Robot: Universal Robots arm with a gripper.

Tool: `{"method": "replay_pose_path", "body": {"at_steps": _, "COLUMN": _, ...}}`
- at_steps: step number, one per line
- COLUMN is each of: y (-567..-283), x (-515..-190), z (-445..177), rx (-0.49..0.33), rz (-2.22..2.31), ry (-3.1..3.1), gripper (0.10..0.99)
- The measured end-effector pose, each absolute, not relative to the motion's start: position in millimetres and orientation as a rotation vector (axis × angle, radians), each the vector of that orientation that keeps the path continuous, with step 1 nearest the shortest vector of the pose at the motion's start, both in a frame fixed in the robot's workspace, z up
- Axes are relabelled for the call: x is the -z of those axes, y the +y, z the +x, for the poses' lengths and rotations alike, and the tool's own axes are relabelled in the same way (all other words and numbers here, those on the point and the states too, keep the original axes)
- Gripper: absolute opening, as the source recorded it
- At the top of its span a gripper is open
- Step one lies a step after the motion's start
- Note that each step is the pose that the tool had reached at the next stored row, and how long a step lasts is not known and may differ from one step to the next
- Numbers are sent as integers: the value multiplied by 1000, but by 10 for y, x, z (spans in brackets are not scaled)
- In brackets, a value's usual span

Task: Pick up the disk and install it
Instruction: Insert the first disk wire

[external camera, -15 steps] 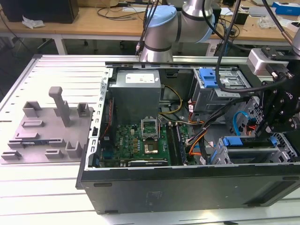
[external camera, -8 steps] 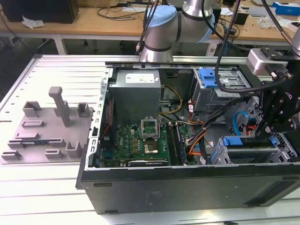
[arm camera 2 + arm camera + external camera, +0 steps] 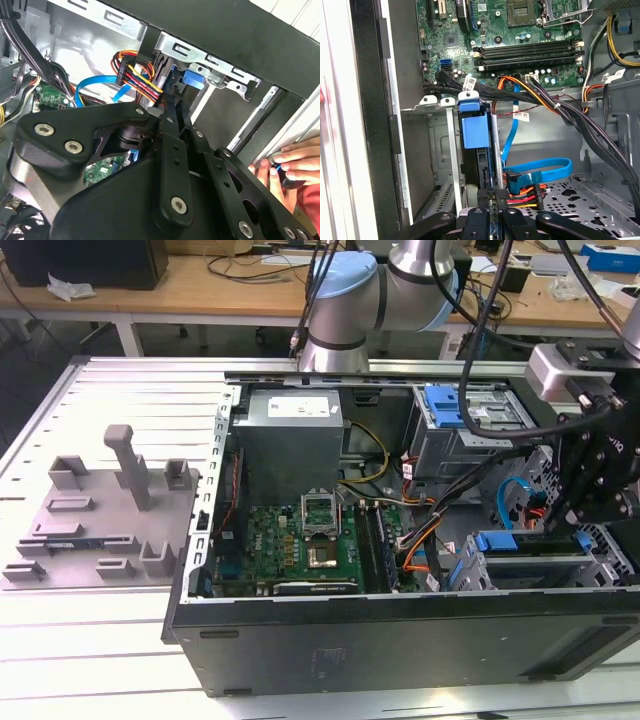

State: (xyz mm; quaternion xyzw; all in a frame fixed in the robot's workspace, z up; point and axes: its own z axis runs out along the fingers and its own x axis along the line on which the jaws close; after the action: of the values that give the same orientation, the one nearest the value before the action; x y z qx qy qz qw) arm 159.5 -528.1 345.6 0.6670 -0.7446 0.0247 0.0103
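The disk (image 3: 475,131), a dark drive in a blue plastic carrier, stands on edge in a slot of the metal drive cage (image 3: 436,150) at the case's front corner. In the exterior view the disk (image 3: 520,543) sits low at the right, under my black gripper body (image 3: 600,480). My gripper (image 3: 490,202) is over the disk's near end with its fingers closed in on the thin edge. In the second wrist view the gripper (image 3: 173,107) narrows to the blue carrier (image 3: 193,80).
A coloured power cable bundle (image 3: 525,192) and a blue flat cable (image 3: 540,172) lie right beside the slot. Motherboard (image 3: 300,540), grey power-supply box (image 3: 290,435) and another blue carrier (image 3: 445,405) fill the case. A person's hands hold a small dark object beyond the case's outer edge. A grey fixture (image 3: 100,510) sits on the table.
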Motion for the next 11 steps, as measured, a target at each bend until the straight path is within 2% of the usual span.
{"method": "replay_pose_path", "body": {"at_steps": 11, "y": -5286, "x": -3424, "z": 1595, "rx": -77, "rz": 2082, "ry": -2324, "gripper": 165}}
